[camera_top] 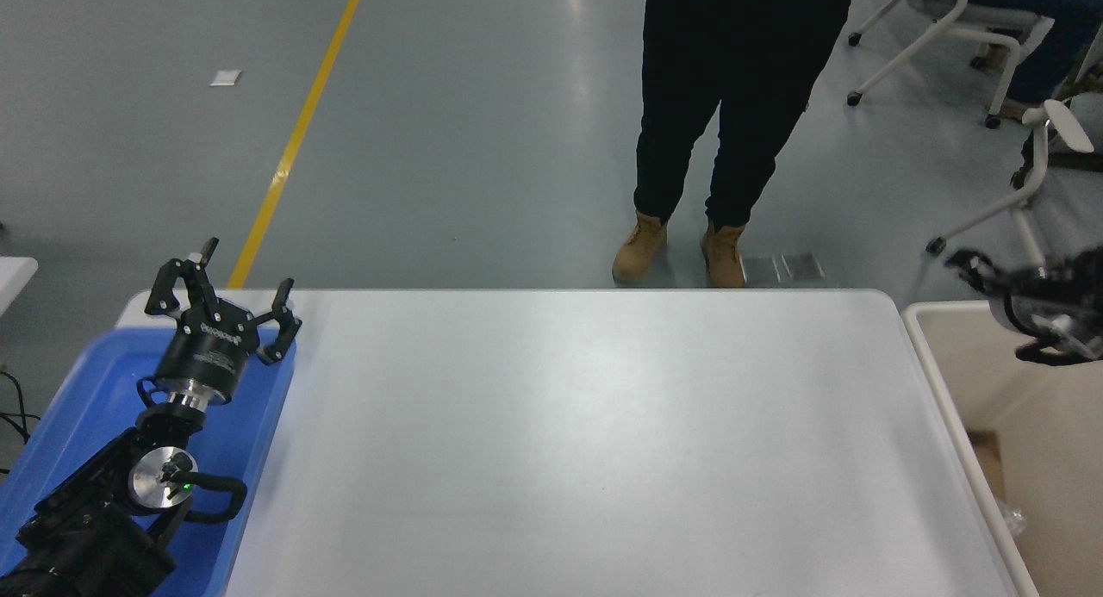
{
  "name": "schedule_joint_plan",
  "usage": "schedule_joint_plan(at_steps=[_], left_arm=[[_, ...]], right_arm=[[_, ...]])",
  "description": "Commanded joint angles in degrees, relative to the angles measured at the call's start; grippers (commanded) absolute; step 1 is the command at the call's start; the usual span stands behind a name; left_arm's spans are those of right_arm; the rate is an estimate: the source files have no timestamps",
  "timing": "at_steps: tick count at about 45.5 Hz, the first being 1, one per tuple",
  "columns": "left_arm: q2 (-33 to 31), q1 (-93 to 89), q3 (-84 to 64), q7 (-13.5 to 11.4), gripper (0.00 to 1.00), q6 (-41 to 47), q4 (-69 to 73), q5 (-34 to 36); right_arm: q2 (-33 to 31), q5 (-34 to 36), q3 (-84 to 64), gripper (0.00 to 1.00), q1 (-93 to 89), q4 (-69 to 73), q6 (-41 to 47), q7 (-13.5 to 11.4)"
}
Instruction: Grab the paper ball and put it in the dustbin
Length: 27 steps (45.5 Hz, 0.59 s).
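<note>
The cream-beige dustbin [974,364] stands just off the table's right edge, only partly in view. My right gripper [991,278] comes in from the right edge and hangs above the bin's far rim. It is motion-blurred, and nothing shows in it. The paper ball is not clearly visible. A tan patch [987,459] lies low inside the bin, and I cannot tell what it is. My left gripper [226,291] is parked at the lower left, open and empty, above the blue tray.
A shallow blue tray [250,459] sits at the table's left end under the left arm. The white table [586,442] spans the middle. A person in dark trousers and tan boots [642,248] stands at the far edge. Wheeled chairs stand at the top right.
</note>
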Motion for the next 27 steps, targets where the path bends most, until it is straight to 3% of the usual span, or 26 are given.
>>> schedule_joint_plan(at_steps=[1,13,27], left_arm=[[0.0,0.0,0.0,0.0,0.98,0.0,0.0,0.0],[0.0,0.0,0.0,0.0,0.98,0.1,0.0,0.0],[0.1,0.0,-0.1,0.0,0.98,0.1,0.1,0.0]], right_arm=[[1.7,-1.7,-6.6,1.0,18.1,16.0,6.7,0.0],[3.7,-2.1,-10.7,1.0,32.8,28.3,17.7,0.0],[4.1,-2.0,-10.7,1.0,44.8,33.4,33.4,0.0]])
